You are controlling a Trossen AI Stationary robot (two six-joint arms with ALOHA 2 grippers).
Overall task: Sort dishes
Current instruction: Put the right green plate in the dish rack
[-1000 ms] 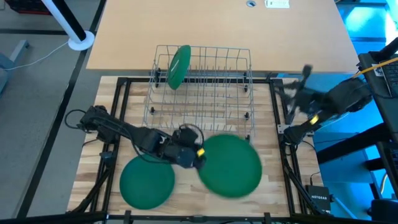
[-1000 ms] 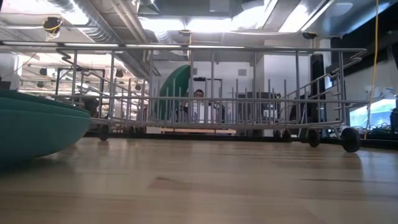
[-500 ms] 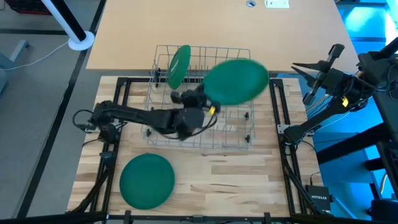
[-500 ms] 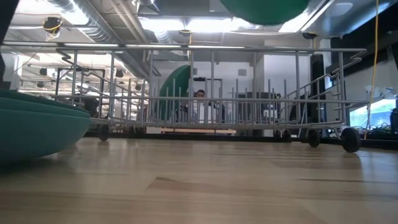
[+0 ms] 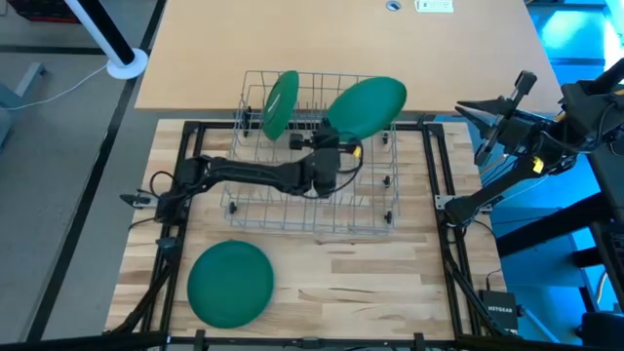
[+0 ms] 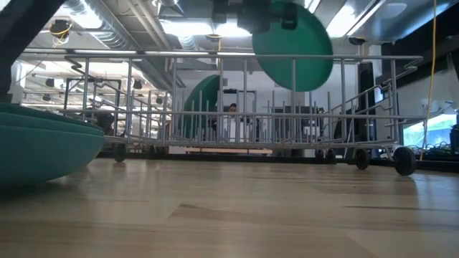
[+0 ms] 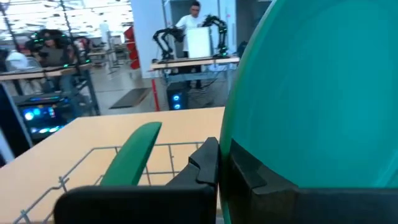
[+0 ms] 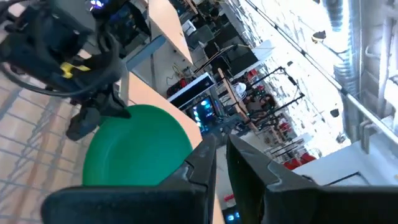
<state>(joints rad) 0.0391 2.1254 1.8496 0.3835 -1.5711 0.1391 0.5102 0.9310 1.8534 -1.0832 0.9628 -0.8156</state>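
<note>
My left gripper (image 5: 343, 146) reaches over the wire rack (image 5: 314, 210) and is shut on a green plate (image 5: 367, 105), which also shows in the low view (image 6: 294, 46) and the left wrist view (image 7: 323, 93). A second green plate (image 5: 281, 102) stands on edge between the tines at the rack's far left (image 7: 134, 152). More plates lie stacked flat (image 5: 230, 283) on the table's near left (image 6: 43, 147). My right gripper (image 5: 478, 112) hangs raised past the table's right edge, its fingers (image 8: 205, 155) almost together with nothing between them. My left gripper pinches the plate's rim (image 7: 233, 158) between its two fingers, at the plate's near edge. The fingers lie level and point toward the table's far edge. The plate stands on edge, tilted, over the rack's far right part and lifted clear of the table.
The black frame rails (image 5: 185, 175) run along the wooden table's sides. Behind the rack lies a bare tan tabletop (image 5: 341, 39). A white lamp base (image 5: 127, 66) stands at the far left. A person shows in the room beyond (image 7: 194, 12).
My left gripper has carried the plate from over the table's near middle toward the far edge, above the rack. The wrist has turned, so the plate has gone from lying flat to standing on edge. My right gripper has risen a little at the right edge.
</note>
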